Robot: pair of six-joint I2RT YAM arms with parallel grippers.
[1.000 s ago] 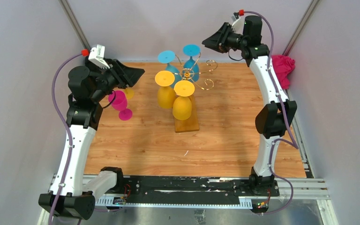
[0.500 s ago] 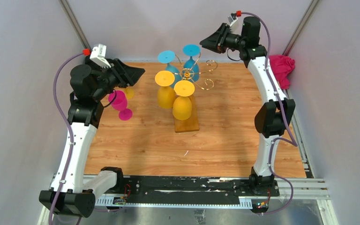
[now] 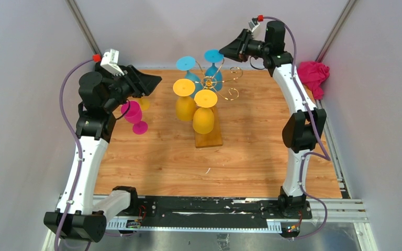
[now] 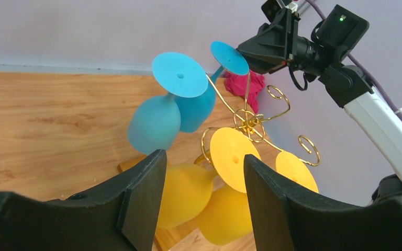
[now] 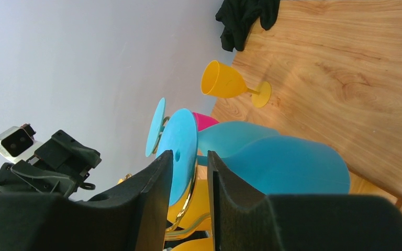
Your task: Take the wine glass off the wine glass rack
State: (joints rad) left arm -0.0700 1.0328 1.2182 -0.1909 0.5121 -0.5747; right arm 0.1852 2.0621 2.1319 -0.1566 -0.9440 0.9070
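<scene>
Pale walls (image 3: pixel 152 26) box in your wood-grain bench (image 3: pixel 157 157). The wine glass rack (image 3: pixel 209 82) stands mid-bench on its brown base.

Your right hand (image 3: pixel 225 52) is at 1 o'clock of the rack. Its fingers (image 5: pixel 152 204) are only narrowly parted and level with the round foot of the rear blue wine glass (image 3: pixel 214 56), which hangs bowl-down from a gold arm. Nothing is pinched between the fingers, and you cannot tell whether the tips touch that foot. Your left hand (image 3: pixel 147 83) hovers at 9 o'clock of the rack, spread wide and holding nothing.

From overhead, your left arm covers much of the far left of the bench. The pink glass (image 3: pixel 132 112) shows at 8 o'clock, but only a sliver of yellow shows beside it. The right wrist view shows that loose yellow glass (image 5: pixel 225 81) in full, with a black cloth (image 5: pixel 246 18) beyond it by the wall. The left wrist view shows the right hand's tip right at the edge of the blue foot. The pink cloth (image 3: pixel 314 76) lies at 3 o'clock, against the wall.

Count four glasses on the rack: the rear blue one, a second blue glass (image 3: pixel 186 63) and two yellow glasses (image 3: pixel 203 120). Two glasses are off the rack, and there are two cloths.
</scene>
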